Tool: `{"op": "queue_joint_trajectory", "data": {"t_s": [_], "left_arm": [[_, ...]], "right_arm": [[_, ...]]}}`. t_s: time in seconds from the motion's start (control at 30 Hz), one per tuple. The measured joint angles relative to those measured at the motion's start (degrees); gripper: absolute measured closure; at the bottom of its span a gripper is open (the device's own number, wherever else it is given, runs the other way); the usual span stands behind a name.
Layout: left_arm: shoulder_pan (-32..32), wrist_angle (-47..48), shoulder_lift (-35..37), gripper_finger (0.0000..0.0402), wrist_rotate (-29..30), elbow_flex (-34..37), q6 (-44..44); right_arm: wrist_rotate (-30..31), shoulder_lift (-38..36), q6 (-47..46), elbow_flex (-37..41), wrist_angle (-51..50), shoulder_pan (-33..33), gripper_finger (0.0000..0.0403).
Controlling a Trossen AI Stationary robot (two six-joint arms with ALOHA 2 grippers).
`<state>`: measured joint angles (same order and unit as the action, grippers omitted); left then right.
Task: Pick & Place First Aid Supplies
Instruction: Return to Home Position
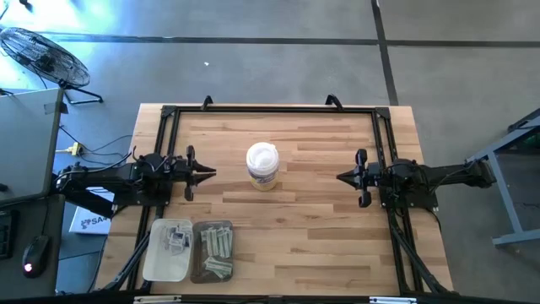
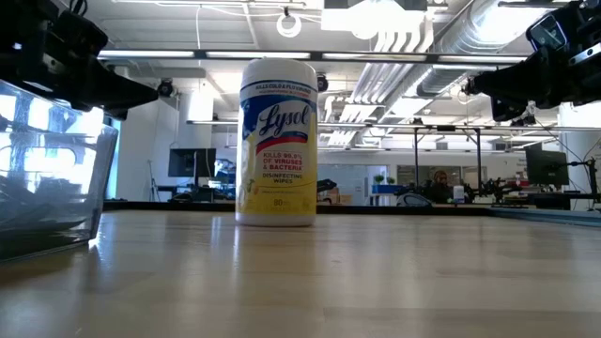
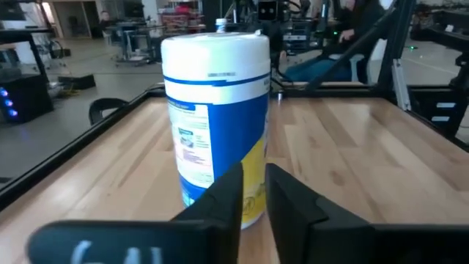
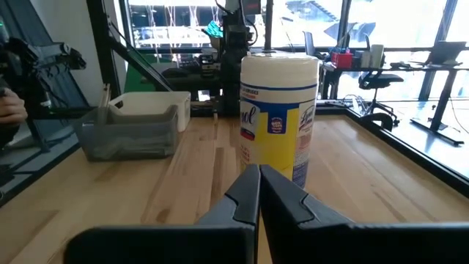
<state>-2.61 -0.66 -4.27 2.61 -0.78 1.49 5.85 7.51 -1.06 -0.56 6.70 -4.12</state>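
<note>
The left gripper [image 1: 211, 173] has its jaws clenched on nothing, drawn nearly together with only a thin slit between them in its own wrist view. It hangs above the worktop [image 1: 312, 228] at the left side, pointing in toward the middle. The right gripper [image 1: 340, 177] mirrors it from the right side. Its jaws are also clenched and empty, the tips meeting in its wrist view (no gap shows there at all).

Between the two, apart from both, a canister [image 1: 262, 165] stands upright near the middle of the worktop. It has a white lid and a blue and yellow label, and it is a little closer to the left gripper than to the right one. Each wrist view looks straight at it past that arm's own tips.

Farther out, at the worktop's near edge on the left arm's side, two bins sit side by side, touching or nearly so. The white bin [image 1: 152, 253] is the outer one and holds the square packets [image 1: 175, 237], white with dark print, bunched at its far end. The clear bin [image 1: 196, 253] beside it, nearer the middle, holds the strips [image 1: 217, 249], pale green-white and lying loosely piled. In the high view no packet lies on the bare wood.

Off the worktop, a fan [image 1: 42, 55] stands on the floor beyond the left arm.
</note>
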Motion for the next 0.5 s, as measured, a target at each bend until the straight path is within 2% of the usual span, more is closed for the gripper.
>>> {"op": "queue_joint_trajectory", "data": {"t_s": [0.2,0.5], "left_arm": [[0.0,-0.1,0.0,0.0384,-0.1,0.0,-0.3],[0.0,0.3,0.0,0.0390,-0.1,0.0,-0.5]], "right_arm": [[0.0,0.0,0.0,0.0,0.0,0.0,0.0396],[0.0,0.0,0.0,0.0,0.0,0.0,0.0400]]}}
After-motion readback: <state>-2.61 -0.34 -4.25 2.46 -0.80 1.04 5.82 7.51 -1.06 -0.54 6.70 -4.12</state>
